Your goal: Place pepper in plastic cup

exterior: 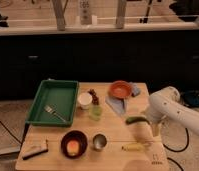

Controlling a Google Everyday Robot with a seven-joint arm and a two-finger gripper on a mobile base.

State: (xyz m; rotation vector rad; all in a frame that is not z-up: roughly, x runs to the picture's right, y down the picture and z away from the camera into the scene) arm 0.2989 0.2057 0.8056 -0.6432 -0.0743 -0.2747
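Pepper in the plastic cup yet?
No, the pepper sits right of the plastic cup, next to the gripper at the table's right side.
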